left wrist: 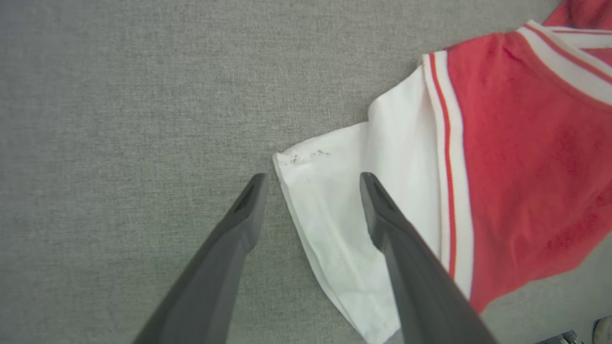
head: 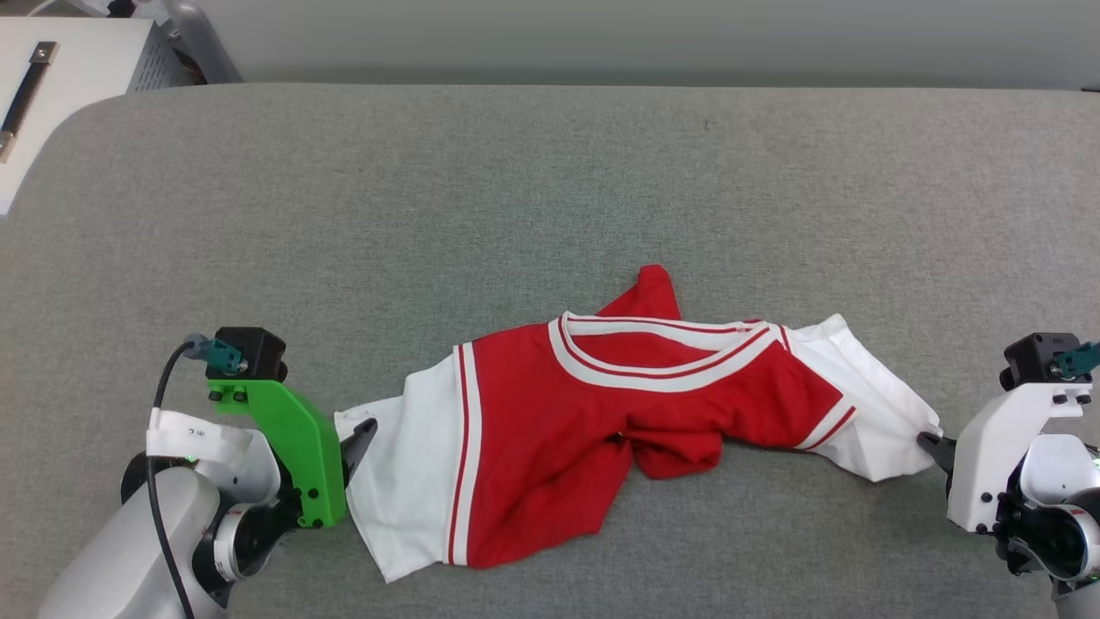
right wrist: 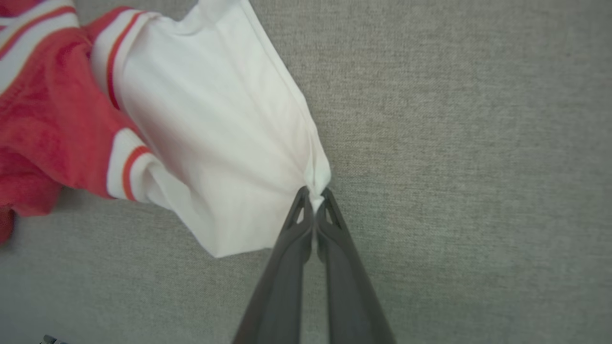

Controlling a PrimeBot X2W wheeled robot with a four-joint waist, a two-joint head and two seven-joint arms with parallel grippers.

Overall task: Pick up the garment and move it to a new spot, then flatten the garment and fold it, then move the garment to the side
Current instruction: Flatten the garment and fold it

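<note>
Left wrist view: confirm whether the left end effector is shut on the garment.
No, the left end effector stands open, fingers straddling the garment at its white sleeve edge.

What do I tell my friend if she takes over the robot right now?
Left gripper: open, fingers astride the edge of one white sleeve, not holding it.
Right gripper: shut on the edge of the other sleeve.
Shirt: lying on the grey table, spread sideways between the grippers, its red body bunched and wrinkled.
Done: shirt is laid out, but not flat and not folded.
Left: grip the first sleeve, flatten the shirt, fold it, move it aside.
</note>
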